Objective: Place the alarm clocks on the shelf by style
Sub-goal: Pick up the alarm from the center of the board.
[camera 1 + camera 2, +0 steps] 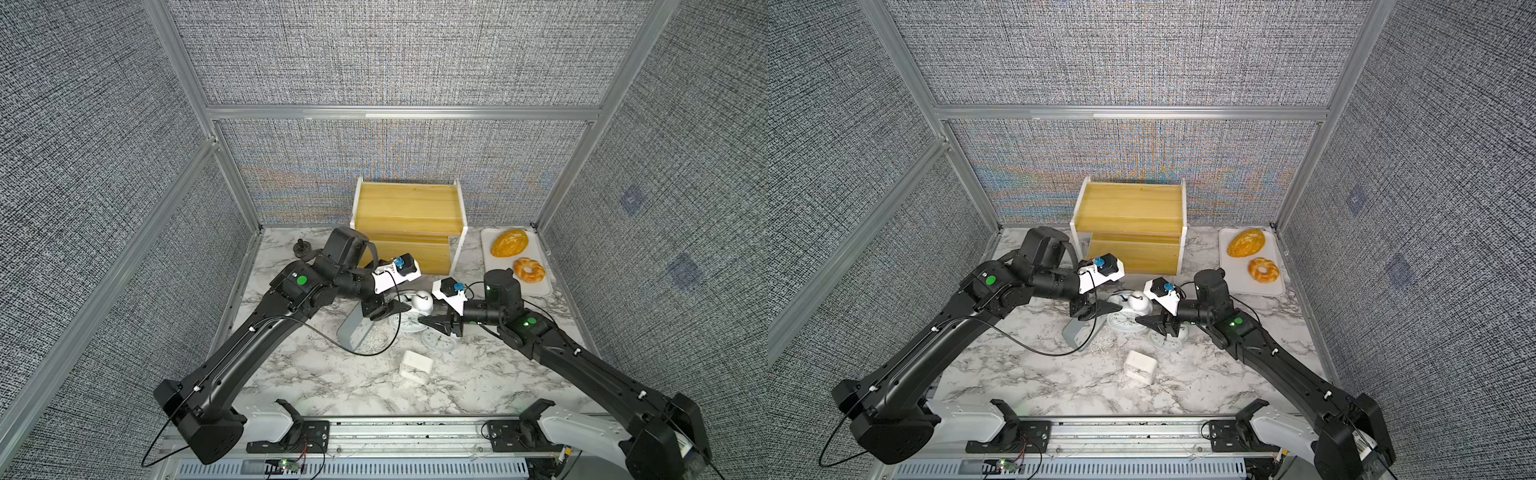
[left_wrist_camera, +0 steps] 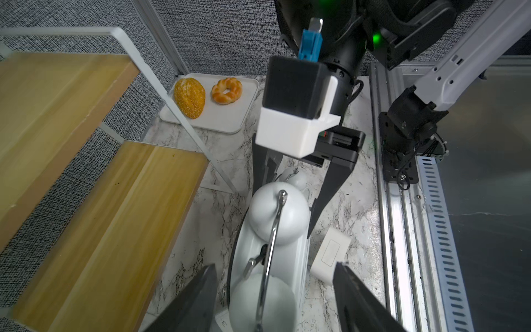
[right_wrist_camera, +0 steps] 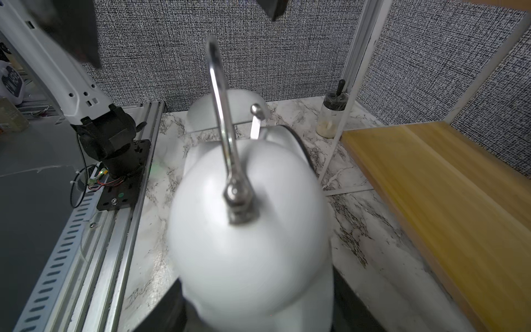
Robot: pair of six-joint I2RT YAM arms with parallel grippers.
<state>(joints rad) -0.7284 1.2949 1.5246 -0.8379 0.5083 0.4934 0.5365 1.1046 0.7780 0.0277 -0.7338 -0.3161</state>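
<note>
Left hand [image 2: 275, 266]: open. Its two dark, wedge-shaped fingers [image 2: 198, 299] stand apart on either side of the bell clock [image 2: 290, 218]. A clear gap shows on the side toward the square clock [image 2: 330, 253].

Right hand [image 1: 434, 322]: closed on that same bell clock from the opposite side. In my right wrist view one glossy white dome fills most of the picture. Black fingers [image 3: 161, 313] sit against the round white body on both sides.

The bell clock has a smooth white case and two domed bells, with a thin chrome handle arching over them. It is between my two hands, just in front of the shelf's lower board. I cannot tell whether it rests on the surface [image 1: 332, 386], which is white marble-patterned with grey veins.

- Second bell clock [image 1: 438, 341]: round, lying dial-up on the surface just beneath my right hand.
- Grey clock [image 1: 355, 330]: a smooth rectangular slab with rounded corners, on the surface beside my left hand.
- Square clock: a matte white block with rounded corners, lying apart and nearer the front edge.
- Shelf [image 1: 409, 208]: two stepped yellow boards with a streaked grain, in a thin white metal frame. It stands at the back against the woven grey wall.
- Tray [image 1: 498, 274]: flat, white, with rounded corners, to the right of the shelf. It carries a seeded oval loaf [image 1: 509, 243] and a twisted bread ring [image 1: 529, 270].
</note>
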